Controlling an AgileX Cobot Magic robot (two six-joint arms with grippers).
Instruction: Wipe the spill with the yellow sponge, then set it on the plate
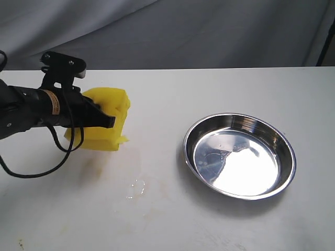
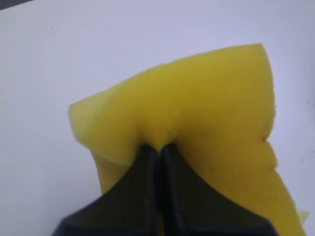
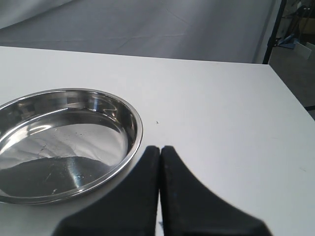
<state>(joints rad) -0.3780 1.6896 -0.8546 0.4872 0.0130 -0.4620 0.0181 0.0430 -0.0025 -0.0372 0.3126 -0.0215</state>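
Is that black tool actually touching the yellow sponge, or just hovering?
Touching. The left wrist view shows the left tool pinching the yellow sponge, the foam puckered around its tips.

Your left arm [image 1: 23, 111] is black with a tan band [image 1: 51, 100], a black cable [image 1: 31, 175] looping at 6 o'clock, a screwed bracket [image 1: 64, 64] at 12 o'clock. Your left gripper [image 2: 158, 150] and right gripper [image 3: 160, 150] end in black wedges

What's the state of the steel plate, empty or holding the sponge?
Empty. The stainless-steel plate shows only its bare reflective bottom; the yellow sponge is apart from it, pinched in the left claw.
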